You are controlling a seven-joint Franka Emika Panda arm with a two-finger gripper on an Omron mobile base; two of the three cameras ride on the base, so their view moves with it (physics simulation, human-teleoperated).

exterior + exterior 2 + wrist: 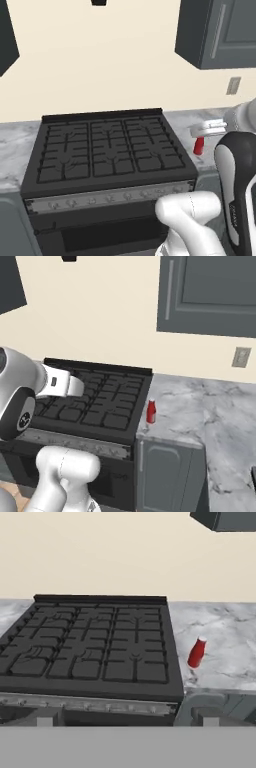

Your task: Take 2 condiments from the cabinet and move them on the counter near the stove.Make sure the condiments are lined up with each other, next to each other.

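The red squeeze bottle with its white cap stands on the marble desk just to the right of the stove, near the front edge of the slab and close beside the range's side. In the hand view the bottle appears slightly tilted (that camera rolls with the hand, so the lean may be the view's own). In the left base view the bottle is partly hidden behind the white arm, with the stove to its left. The dark grey cabinet hangs on the wall above the desk, its door shut and its silver bar handle upright. The gripper is released, holding nothing, well apart from the bottle. A wall outlet sits below the cabinet.
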